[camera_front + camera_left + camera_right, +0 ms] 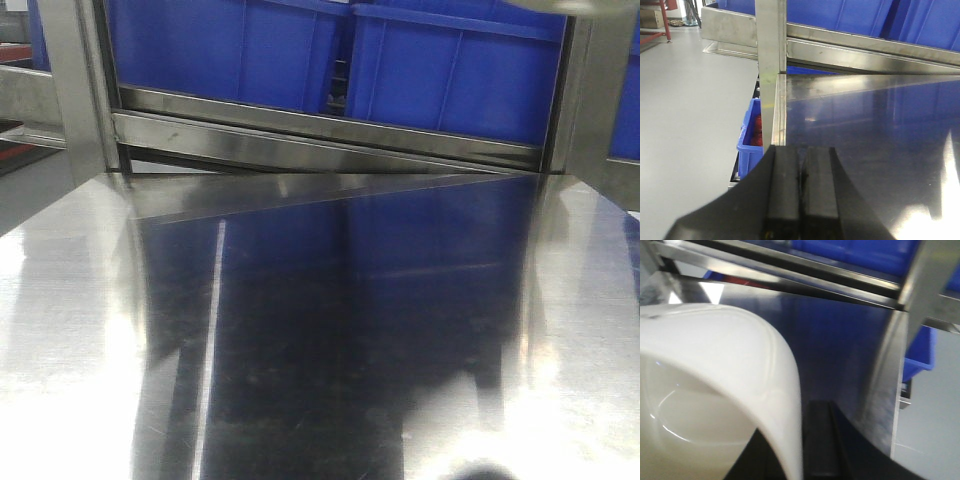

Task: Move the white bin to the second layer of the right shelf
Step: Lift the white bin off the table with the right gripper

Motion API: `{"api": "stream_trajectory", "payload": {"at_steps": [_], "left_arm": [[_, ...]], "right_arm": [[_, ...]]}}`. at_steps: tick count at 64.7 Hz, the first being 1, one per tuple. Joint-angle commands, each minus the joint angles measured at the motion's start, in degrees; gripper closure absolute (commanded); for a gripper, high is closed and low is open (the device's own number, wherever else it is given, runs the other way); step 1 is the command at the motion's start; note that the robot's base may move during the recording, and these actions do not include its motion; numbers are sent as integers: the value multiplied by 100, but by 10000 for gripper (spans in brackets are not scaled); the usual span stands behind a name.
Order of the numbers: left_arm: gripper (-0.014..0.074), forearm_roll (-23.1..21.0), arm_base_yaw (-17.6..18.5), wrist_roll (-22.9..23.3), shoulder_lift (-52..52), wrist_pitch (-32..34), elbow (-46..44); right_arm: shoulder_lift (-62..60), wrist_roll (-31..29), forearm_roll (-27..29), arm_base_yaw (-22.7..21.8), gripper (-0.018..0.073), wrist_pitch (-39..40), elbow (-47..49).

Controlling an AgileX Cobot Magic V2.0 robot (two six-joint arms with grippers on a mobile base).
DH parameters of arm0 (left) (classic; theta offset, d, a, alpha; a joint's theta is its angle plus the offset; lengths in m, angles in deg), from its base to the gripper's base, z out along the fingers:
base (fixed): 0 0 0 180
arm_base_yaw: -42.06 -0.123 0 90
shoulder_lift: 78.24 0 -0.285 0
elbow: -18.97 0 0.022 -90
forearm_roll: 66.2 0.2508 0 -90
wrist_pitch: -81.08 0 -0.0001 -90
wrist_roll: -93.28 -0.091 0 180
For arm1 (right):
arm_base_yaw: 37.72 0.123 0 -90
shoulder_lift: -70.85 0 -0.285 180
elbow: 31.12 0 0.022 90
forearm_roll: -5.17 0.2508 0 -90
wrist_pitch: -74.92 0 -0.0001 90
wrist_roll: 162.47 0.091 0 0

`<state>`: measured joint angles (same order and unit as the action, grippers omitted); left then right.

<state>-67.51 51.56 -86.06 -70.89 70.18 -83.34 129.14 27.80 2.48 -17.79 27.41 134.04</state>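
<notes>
- Steel tabletop [320, 330]: mirror-bright, spreads ahead of and beneath both sets of fingers.
- Blue crates [230, 45]: parked on the rack past the tabletop's far edge, well ahead of the fingertips, behind a steel rail [320, 135].
- White bin [715, 370]: in the R wrist view it looms just left of the outer finger, mouth up, its glossy wall curving down btwn the jaws. It looks lifted off the tabletop, though its base is out of frame.
- R gripper [796, 455]: outer finger lies tight against the bin's outside wall. The inner finger is partly hidden by that wall, so the grip reads as clamped on the bin's rim, prob. firm.
- L gripper [800, 200]: pads [785, 195] pressed together w/ nothing btwn them, poised near the tabletop's left edge. Upright post [771, 45] stands ahead of the tips, slightly left.
- Small blue tub [751, 135]: red contents, below and left of the L fingers.
- Step in hand: carry phase, bin up and held, not yet placed. The right shelf second layer is not in any view.
- Next move calls for bringing that shelf into view, keeping the bin level and clearing the steel upright to the right of the R fingers.
</notes>
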Motion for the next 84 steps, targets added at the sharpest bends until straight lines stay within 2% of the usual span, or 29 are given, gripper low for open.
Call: {"api": "stream_trajectory", "payload": {"at_steps": [1, 10, 18, 81, 84], "left_arm": [[512, -7, 38, 56, -83, 518, 156], [512, -7, 38, 56, -83, 518, 156], [512, -7, 38, 56, -83, 518, 156], [512, -7, 38, 56, -83, 518, 156], [512, 131, 38, 42, -83, 495, 156]], "right_arm": [[-590, 25, -34, -244, 501, 644, -299], [-1292, 25, -29, -448, 501, 769, -956], [-1535, 25, -29, -472, 501, 775, -1169], [-1563, 25, -29, -472, 501, 807, -1169], [-1563, 25, -29, -472, 501, 807, -1169]]}}
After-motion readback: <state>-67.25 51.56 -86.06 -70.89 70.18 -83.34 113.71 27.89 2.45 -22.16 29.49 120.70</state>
